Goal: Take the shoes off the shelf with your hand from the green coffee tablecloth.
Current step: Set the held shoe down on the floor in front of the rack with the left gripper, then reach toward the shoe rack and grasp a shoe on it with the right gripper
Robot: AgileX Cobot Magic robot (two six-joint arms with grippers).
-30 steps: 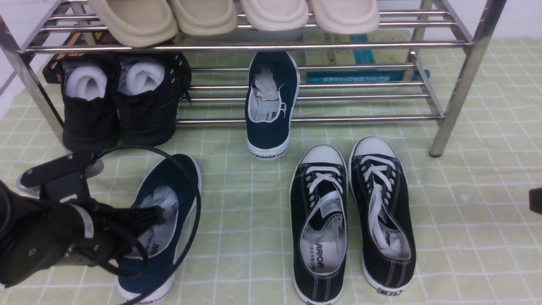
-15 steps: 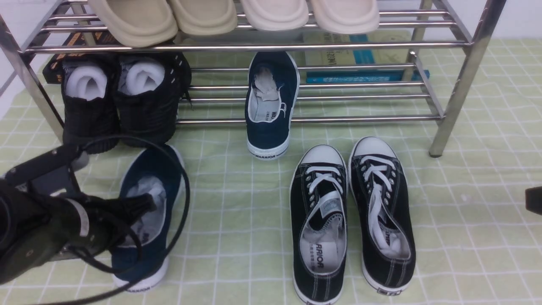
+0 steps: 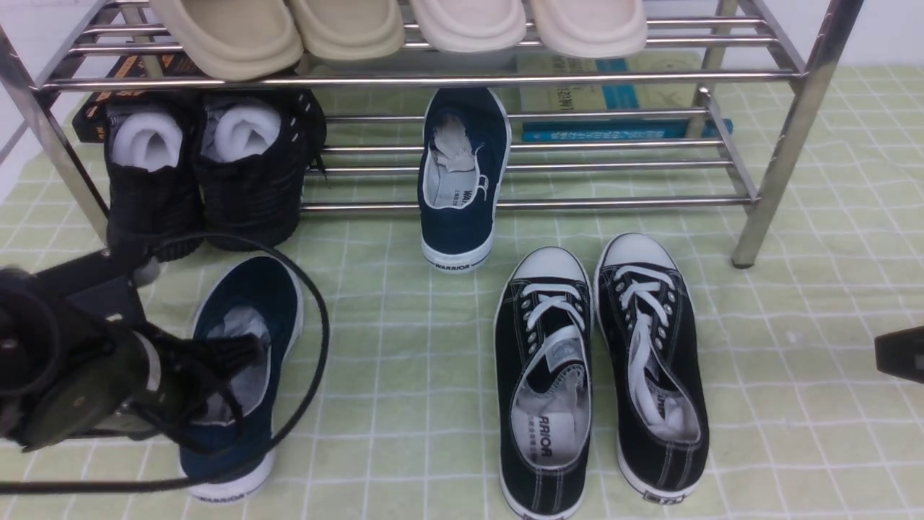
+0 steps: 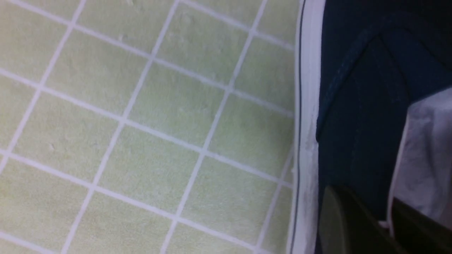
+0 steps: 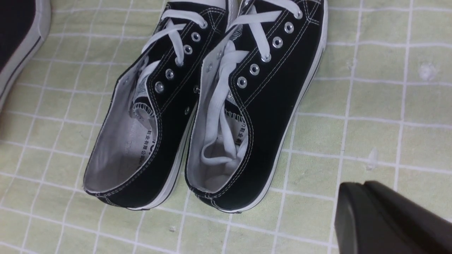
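Note:
One navy slip-on shoe (image 3: 254, 292) lies on the green coffee tablecloth (image 3: 404, 375) at the near left, its heel toward me. My left gripper (image 3: 247, 352) is shut on its side wall near the opening. In the left wrist view one finger (image 4: 339, 218) is outside the navy canvas (image 4: 356, 106) and the other is inside against the white lining. The second navy shoe (image 3: 462, 180) rests on the chrome shelf's (image 3: 577, 204) lower tier, heel hanging over the front rod. My right gripper (image 3: 899, 354) (image 5: 353, 197) hovers shut and empty at the right edge.
A pair of black lace-up sneakers (image 3: 599, 361) (image 5: 212, 106) stands on the cloth at centre right. Black knit shoes (image 3: 202, 173) fill the lower tier's left end. Beige slippers (image 3: 346, 29) sit on the top tier, with books (image 3: 613, 108) behind the shelf.
My left gripper has dragged the navy shoe leftward across the cloth, turning its toe to the left. The right gripper has edged a little further into the front view.

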